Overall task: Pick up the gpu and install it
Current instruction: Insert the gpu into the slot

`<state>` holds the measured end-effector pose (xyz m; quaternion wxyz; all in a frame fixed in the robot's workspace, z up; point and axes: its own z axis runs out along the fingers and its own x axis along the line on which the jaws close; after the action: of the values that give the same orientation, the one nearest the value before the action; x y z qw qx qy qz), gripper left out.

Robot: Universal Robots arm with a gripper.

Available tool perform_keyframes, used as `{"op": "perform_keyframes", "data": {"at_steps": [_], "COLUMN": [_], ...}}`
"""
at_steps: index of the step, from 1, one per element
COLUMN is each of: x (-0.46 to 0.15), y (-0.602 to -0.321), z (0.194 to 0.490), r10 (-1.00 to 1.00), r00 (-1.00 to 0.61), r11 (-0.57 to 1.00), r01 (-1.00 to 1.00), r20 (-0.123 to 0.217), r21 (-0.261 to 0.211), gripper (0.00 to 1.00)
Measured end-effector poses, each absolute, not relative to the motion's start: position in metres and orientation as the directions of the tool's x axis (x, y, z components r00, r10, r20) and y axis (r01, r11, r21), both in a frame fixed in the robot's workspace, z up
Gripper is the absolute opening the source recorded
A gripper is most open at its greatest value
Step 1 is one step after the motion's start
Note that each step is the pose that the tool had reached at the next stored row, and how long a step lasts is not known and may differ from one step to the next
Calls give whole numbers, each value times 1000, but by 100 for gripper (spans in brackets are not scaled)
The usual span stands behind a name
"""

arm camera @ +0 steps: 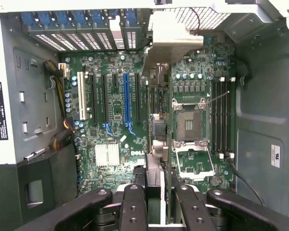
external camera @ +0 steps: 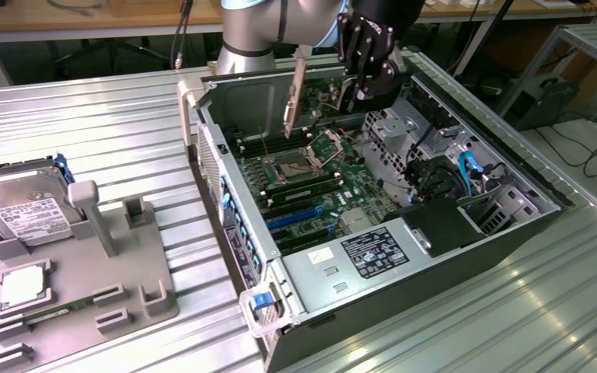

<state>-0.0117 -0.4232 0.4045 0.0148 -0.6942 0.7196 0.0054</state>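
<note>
My gripper [external camera: 359, 81] hangs over the far end of the open computer case [external camera: 325, 284], shut on the gpu [external camera: 325, 97]. The card hangs upright, clear of the motherboard [external camera: 309, 183], with its silver bracket [external camera: 296, 89] on the exterior view's left. In the wrist view the gpu [arm camera: 156, 130] appears edge-on between the two black fingers [arm camera: 133, 204], and its bracket [arm camera: 176, 41] reaches toward the rear slot openings. The long blue expansion slot [arm camera: 126, 103] lies a little to one side of the card's edge. The card sits roughly between that slot and the CPU socket [arm camera: 189, 124].
On the ribbed metal table [external camera: 102, 132], at the exterior view's left, stands a grey fixture [external camera: 122, 272]. It carries a silver hard drive [external camera: 19, 210], a square chip [external camera: 24, 284] and a narrow memory stick [external camera: 55, 312]. Drive cages and blue cables [external camera: 469, 175] fill the case's right side.
</note>
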Motion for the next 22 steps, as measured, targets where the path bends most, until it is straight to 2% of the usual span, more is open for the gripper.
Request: {"op": "perform_keyframes", "data": {"at_steps": [10,13,15,18,22], "x": [-14,-35,-37,-37,-37], "y": [-424,-426,-433,-434,-438], "z": [402,388,381,371,358], "r10": [-999,-998,-996,-996,-993], "r00": [-30,-27,-27,-28,-28], "r11": [30,29,30,30,31], "r01": [-999,-999,-999,-999,-999], "r20": [-36,-53,-85,-90,-119], "r21": [-12,-32,-27,-26,-26], "gripper": [28,28,28,28,28]}}
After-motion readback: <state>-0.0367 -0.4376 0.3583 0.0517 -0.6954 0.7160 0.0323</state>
